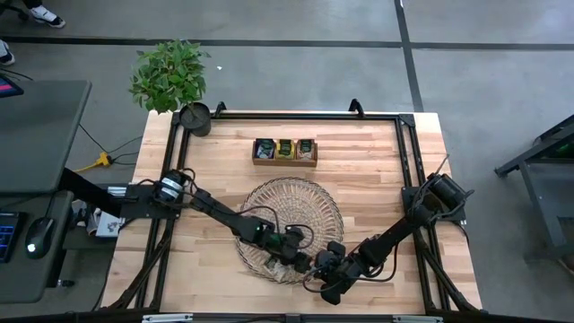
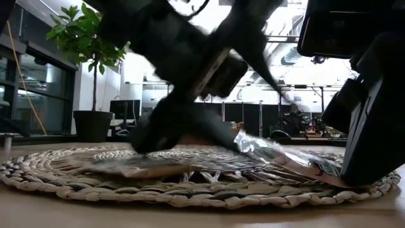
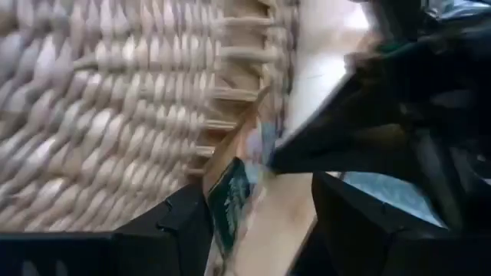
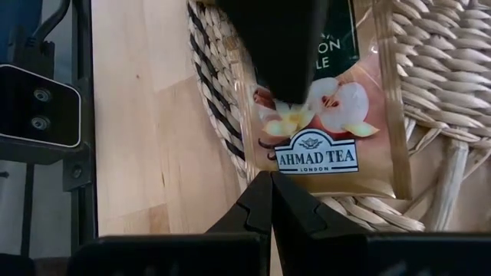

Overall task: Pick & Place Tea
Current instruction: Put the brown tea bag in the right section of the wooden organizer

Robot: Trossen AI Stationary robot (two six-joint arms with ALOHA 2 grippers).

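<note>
Plant (image 1: 169, 74) in a dark pot (image 1: 195, 117), standing at the far left corner of the worktop (image 1: 377, 193).

Left arm: reaches from the left edge across the round woven tray (image 1: 305, 193), which lies at the middle of the worktop toward the near edge. Left gripper (image 1: 299, 262) sits over the tray's near rim, fingers (image 3: 173, 230) spread apart and holding nothing. In the left wrist view a tea sachet (image 3: 230, 195) shows between the two fingers, lying on the tray's rim.

Wooden box (image 1: 285, 152): near the far edge at the middle, just beyond the tray, with three compartments, each holding tea sachets in dark or yellow wrappers.

Tea sachet, single (image 4: 326, 126): peach-coloured wrapper printed with fruit, a dark green panel and "AHMAD TEA LONDON". It lies on the near rim of the tray, partly over the edge toward the bare wood. A dark finger of the left gripper covers part of its top in the right wrist view.

Right arm: reaches from the right edge toward the tray's near rim. Right gripper (image 1: 327, 285) is on the worktop just beside the tray, fingers (image 4: 257, 207) pressed shut together with nothing between them, their tips on the sachet's printed edge.
</note>
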